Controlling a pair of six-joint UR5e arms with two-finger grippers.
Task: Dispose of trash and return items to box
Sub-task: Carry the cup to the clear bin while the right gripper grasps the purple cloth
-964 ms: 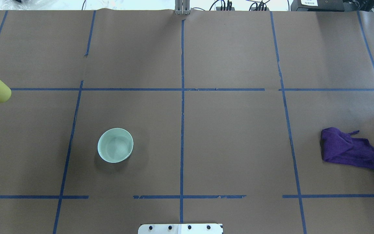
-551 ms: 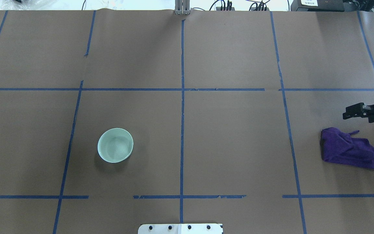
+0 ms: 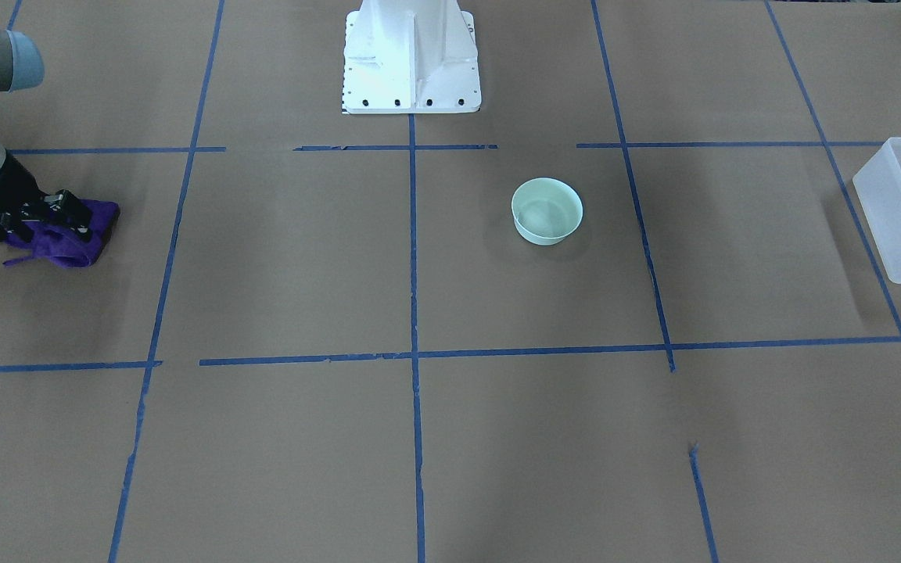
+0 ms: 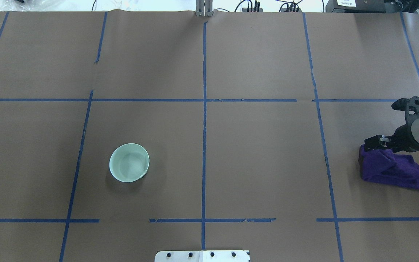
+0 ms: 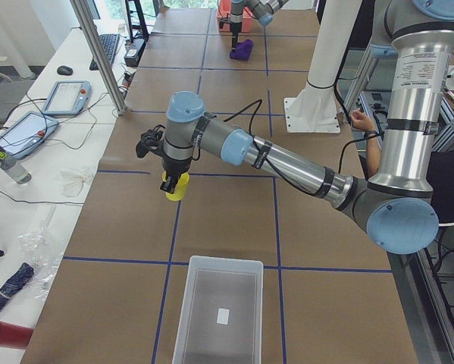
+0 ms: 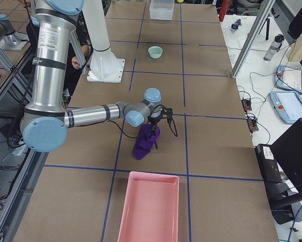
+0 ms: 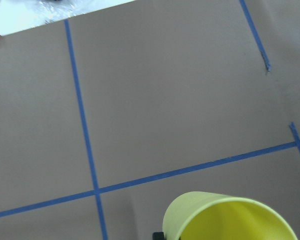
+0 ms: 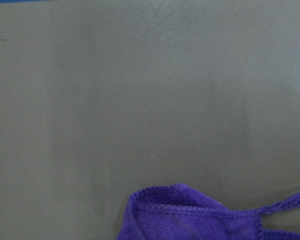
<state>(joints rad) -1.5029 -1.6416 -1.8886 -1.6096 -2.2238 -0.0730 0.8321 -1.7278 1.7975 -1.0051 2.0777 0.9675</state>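
release: we would carry the left fingers [image 5: 167, 180] squarely above the box [image 5: 211, 292], lower them, then let go, so the yellow cup [image 7: 230, 220] lands inside.
left fingers: clamped on the yellow cup, held off the tabletop [image 4: 260, 160] near the box.
right fingers [image 4: 372, 142]: at the purple cloth's [image 4: 395, 169] edge; they are wide open.

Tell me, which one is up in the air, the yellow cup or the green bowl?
The yellow cup: the left gripper holds it in its fingers above the table. The green bowl sits on the table.
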